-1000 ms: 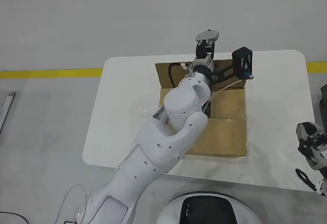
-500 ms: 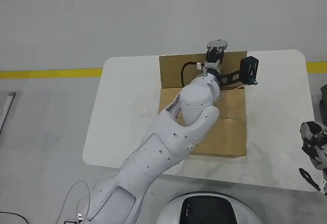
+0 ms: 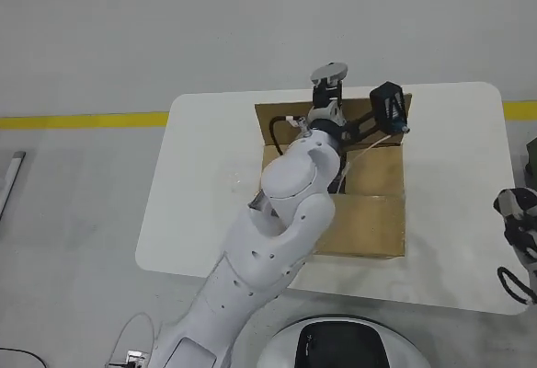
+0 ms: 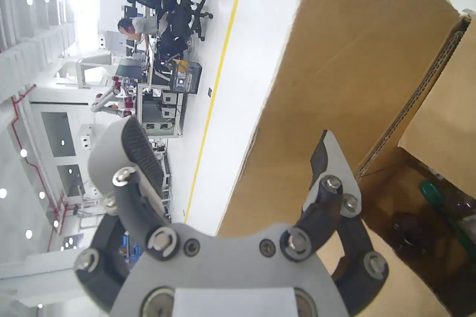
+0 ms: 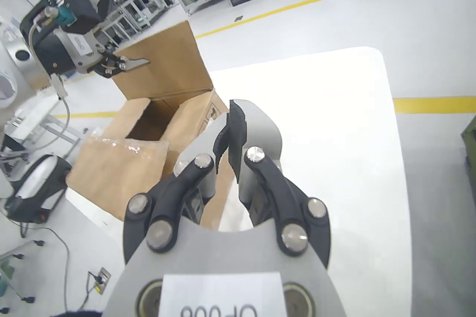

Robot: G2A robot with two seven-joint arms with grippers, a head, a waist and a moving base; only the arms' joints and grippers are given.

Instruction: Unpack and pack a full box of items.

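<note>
Leftmost, on the grey floor, a short pale bar [image 3: 4,187] lies well apart from the work area, and a yellow floor line [image 3: 66,120] runs behind the white table [image 3: 204,184]. Centre: the cardboard box [image 3: 370,216] stands on the table with its far flap [image 3: 282,120] raised and its near flap folded flat over the top, leaving only a gap open between the folded-in side flaps in the far half. The left arm extends across the box from the near side; the left gripper [image 4: 227,144] is at the raised far flap with its jaws spread wide, one ribbed pad [image 4: 141,151] outside the flap's edge and the other on the box side. Whether either pad touches the cardboard cannot be told. Inside the box, seen from the left wrist, a green item [image 4: 427,190] lies among dark contents too dim to identify. Right: the right gripper [image 5: 232,117] is at the table's right edge, well apart from the box, its jaws closed on each other with nothing between them
</note>
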